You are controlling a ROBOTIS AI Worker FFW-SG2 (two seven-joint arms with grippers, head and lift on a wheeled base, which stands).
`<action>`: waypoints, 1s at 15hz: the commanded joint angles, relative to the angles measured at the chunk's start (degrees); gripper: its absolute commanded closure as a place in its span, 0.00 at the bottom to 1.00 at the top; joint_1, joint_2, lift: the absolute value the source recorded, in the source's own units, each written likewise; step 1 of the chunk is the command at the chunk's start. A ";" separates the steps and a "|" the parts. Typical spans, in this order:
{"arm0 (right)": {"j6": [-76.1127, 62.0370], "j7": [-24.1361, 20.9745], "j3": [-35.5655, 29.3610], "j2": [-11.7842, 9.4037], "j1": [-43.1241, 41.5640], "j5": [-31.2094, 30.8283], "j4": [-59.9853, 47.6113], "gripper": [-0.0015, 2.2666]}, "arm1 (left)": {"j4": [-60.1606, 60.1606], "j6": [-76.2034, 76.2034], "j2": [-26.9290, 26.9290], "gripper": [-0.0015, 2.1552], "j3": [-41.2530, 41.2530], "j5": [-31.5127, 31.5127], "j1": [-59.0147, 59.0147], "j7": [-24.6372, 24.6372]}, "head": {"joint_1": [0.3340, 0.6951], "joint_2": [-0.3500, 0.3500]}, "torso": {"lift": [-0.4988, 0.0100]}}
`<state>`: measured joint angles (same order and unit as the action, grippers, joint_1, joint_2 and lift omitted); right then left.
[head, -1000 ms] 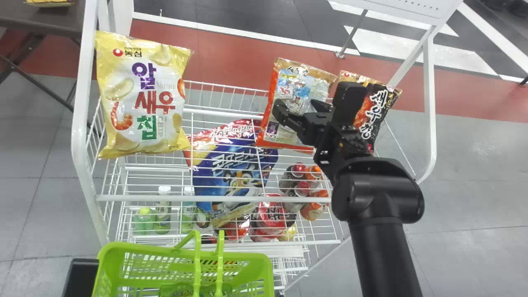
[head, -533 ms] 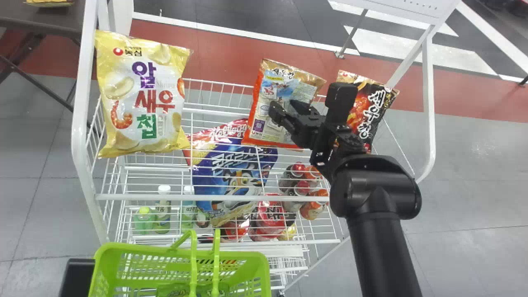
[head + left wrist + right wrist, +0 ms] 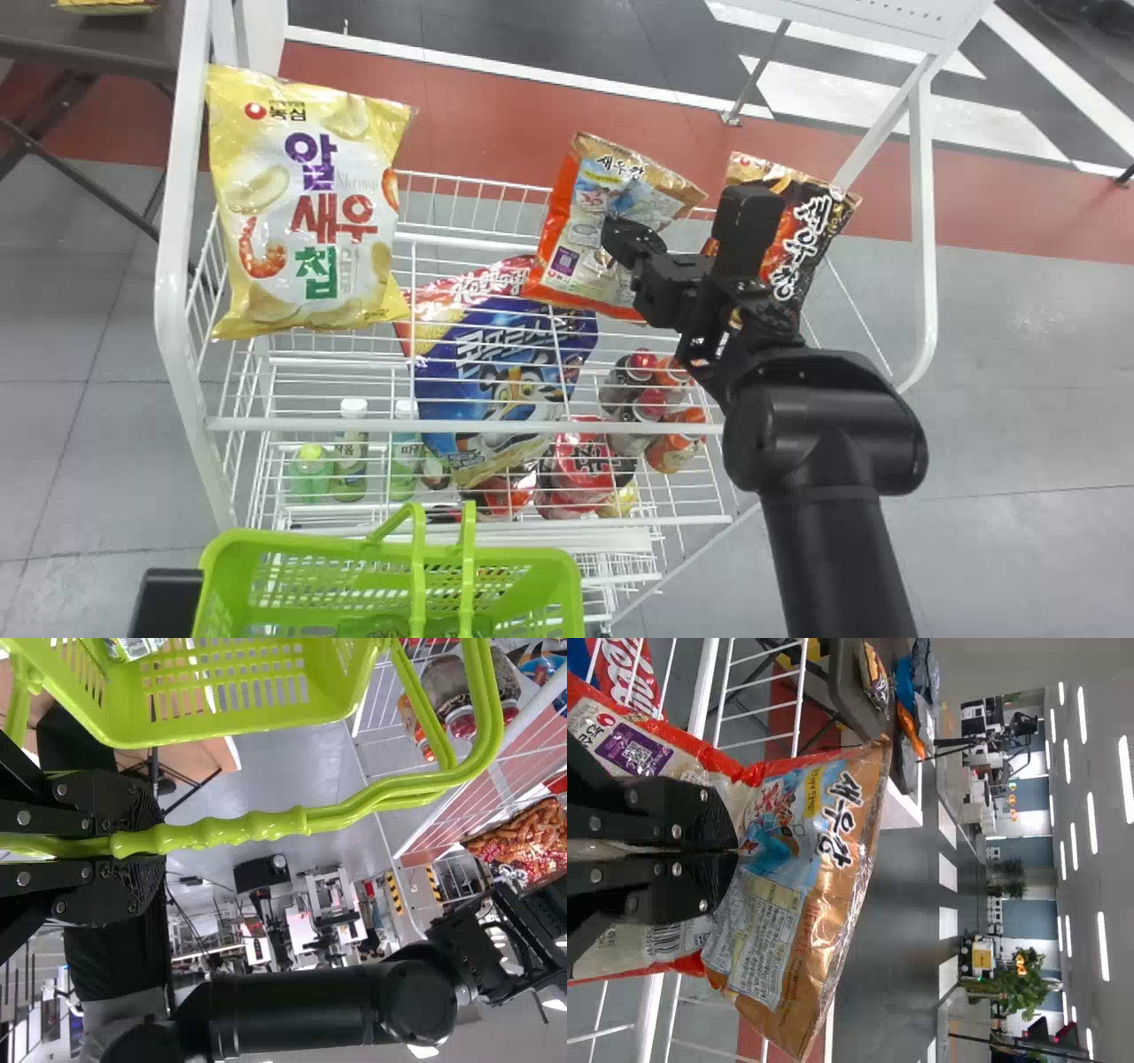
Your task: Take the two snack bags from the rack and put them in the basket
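Filling much of the head view, a white wire rack (image 3: 310, 425) stands with goods on several levels. In front of it sits the green basket (image 3: 523, 556), with green packets (image 3: 381, 626) low inside; the left gripper (image 3: 159, 846) has its fingers clamped around the basket's handle. Toward the rack's left end, a yellow chip bag (image 3: 310, 208) stands upright, its printed face to the head camera. Between there and the right arm, a blue cereal bag (image 3: 509, 381) leans lower down, seen through the wires. The snack bag with orange edges (image 3: 576, 221) is above the cereal bag in the head view, tilted and creased, pinched across its middle by the right gripper (image 3: 631, 239), whose fingers are pressed together on it; whether its bottom edge touches the wire is hard to judge. To its right, a black snack bag (image 3: 811, 235) stands at the rack, partly behind the right wrist. On a lower level are a red-topped noodle pack (image 3: 580, 470), then green and clear bottles (image 3: 310, 474) to the left, and red and orange cans (image 3: 673, 447) at the right.
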<state>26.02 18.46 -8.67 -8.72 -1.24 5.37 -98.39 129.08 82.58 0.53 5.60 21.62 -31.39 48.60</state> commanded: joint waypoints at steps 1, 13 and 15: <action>2.77 0.18 -1.87 -0.94 4.40 3.77 -7.34 0.98 | 0.39 0.00 -0.67 0.73 -0.06 0.00 -0.25 0.00 | 1.00 0.00 | 0.96; 48.48 7.38 -15.76 -2.70 33.67 18.01 -47.33 0.98 | 1.09 -0.17 -0.67 0.73 0.47 0.00 0.10 0.00 | 1.00 0.00 | 0.96; 56.39 9.49 -15.32 -2.61 35.34 19.77 -48.03 0.98 | 1.79 -0.17 -0.67 0.73 0.47 0.00 -0.16 0.09 | 1.00 0.00 | 0.96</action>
<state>76.69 27.39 -24.26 -11.36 32.92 23.76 -145.84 130.42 82.40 0.53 6.05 21.62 -31.39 48.69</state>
